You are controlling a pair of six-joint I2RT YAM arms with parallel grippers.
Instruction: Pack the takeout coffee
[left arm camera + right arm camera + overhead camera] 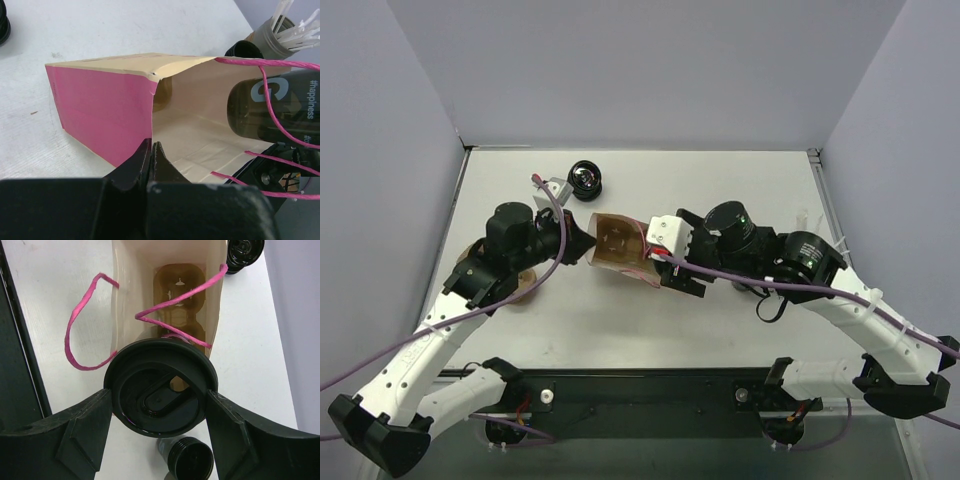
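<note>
Your left hand (152, 148) is pinched together on the mouth edge of one pink paper bag (100, 105). The bag is held over the white surface (125, 25), opening upward. Beyond the bag, apart from it, one small black lidded coffee cup (586, 178) sits on the surface. Inside the bag, at the closed end, is one brown cardboard carrier (178, 295). Two pink twine handles (75, 335) hang loose at the mouth. Your right hand (160, 401) is clamped on a second black lidded cup (165, 365), held sideways right at the bag mouth, lid facing away from it. Further right are one short ribbed black stack (187, 459) and one grey cup of white sticks (280, 32).
</note>
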